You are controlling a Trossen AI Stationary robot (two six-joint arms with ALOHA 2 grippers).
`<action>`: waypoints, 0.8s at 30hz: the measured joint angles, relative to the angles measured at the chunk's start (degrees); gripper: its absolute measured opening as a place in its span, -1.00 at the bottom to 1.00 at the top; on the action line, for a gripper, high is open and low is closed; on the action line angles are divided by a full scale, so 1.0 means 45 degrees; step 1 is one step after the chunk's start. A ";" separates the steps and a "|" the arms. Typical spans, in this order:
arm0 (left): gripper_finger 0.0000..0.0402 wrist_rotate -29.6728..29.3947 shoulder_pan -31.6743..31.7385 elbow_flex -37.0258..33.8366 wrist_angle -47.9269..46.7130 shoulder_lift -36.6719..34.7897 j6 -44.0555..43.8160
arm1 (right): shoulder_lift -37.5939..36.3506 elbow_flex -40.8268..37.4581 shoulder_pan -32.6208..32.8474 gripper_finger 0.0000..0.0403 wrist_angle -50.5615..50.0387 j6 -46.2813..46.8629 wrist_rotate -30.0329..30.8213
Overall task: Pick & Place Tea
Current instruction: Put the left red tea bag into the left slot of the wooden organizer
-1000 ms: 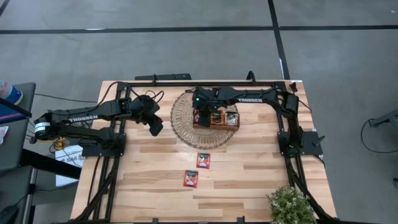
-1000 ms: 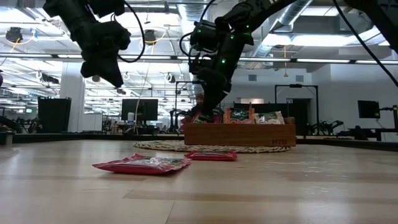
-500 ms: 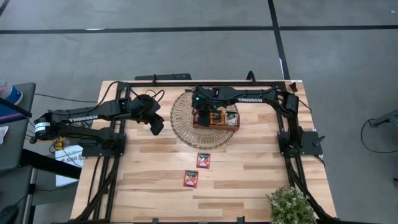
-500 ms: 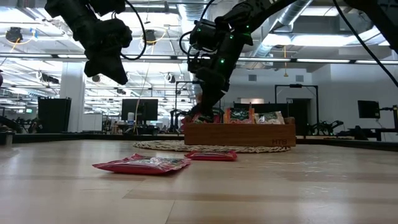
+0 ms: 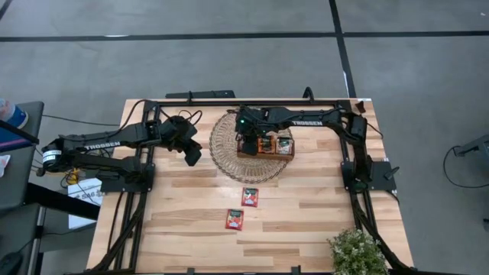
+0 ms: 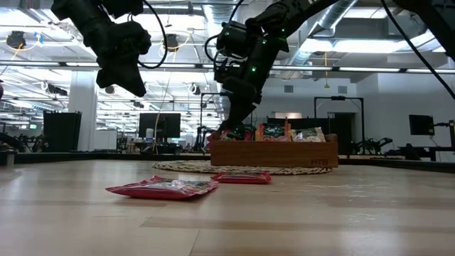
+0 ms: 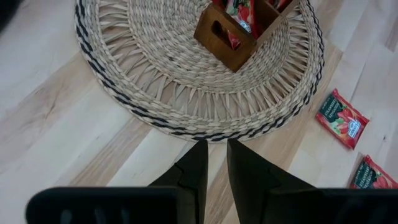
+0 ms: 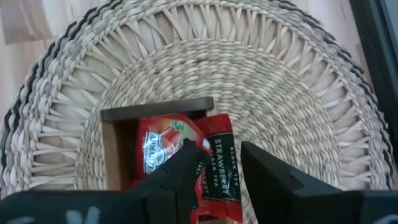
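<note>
Loose tea: two red sachets flat on the bench, apart from both fingers.
Stowed tea: red strawberry sachets between right fingers.

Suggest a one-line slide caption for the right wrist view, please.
Right gripper open over red tea sachets in the wooden tray's end compartment, on a round woven mat.

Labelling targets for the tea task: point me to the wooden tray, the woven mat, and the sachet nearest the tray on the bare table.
wooden tray (image 6: 274,154), low view, its front wall.
woven mat (image 7: 155,81), left wrist view, bare weave beside the tray.
red tea sachet (image 5: 250,197), high view, middle of the packet.
</note>
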 joint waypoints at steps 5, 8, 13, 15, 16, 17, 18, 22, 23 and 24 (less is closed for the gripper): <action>-0.75 0.0000 -0.0005 0.0000 0.0000 0.0000 0.0080 | 0.0000 0.0000 0.0029 -0.42 -0.0255 -0.0005 -0.0017; -0.75 0.0000 -0.0005 0.0000 0.0000 0.0000 0.0076 | 0.0000 0.0000 0.0024 -0.42 -0.0247 -0.0150 -0.0001; -0.75 0.0000 -0.0005 0.0000 0.0000 0.0000 0.0076 | -0.0005 0.0000 -0.0107 -0.42 -0.0173 -0.0245 -0.0050; -0.75 0.0000 -0.0005 0.0000 0.0000 0.0000 0.0071 | -0.0005 0.0000 -0.0107 -0.42 -0.0011 -0.0318 -0.0048; -0.75 0.0000 -0.0005 0.0000 0.0000 0.0000 0.0071 | -0.0005 0.0000 -0.0100 -0.42 0.0112 -0.0325 -0.0048; -0.75 -0.0002 -0.0005 0.0000 0.0000 0.0000 0.0074 | -0.0005 0.0000 -0.0078 -0.42 0.0201 -0.0327 -0.0048; -0.75 -0.0001 -0.0005 0.0000 0.0003 0.0000 0.0071 | -0.0010 0.0000 -0.0073 -0.42 0.0218 -0.0330 -0.0053; -0.75 0.0000 -0.0005 0.0000 0.0000 0.0000 0.0085 | -0.0010 0.0000 -0.0078 -0.42 0.0063 -0.0449 -0.0303; -0.75 0.0000 -0.0005 0.0000 0.0000 0.0000 0.0086 | -0.0010 0.0000 -0.0078 -0.42 0.0007 -0.0546 -0.0393; -0.75 0.0000 -0.0005 0.0000 0.0000 0.0000 0.0096 | -0.0010 0.0000 -0.0078 -0.42 -0.0028 -0.0562 -0.0385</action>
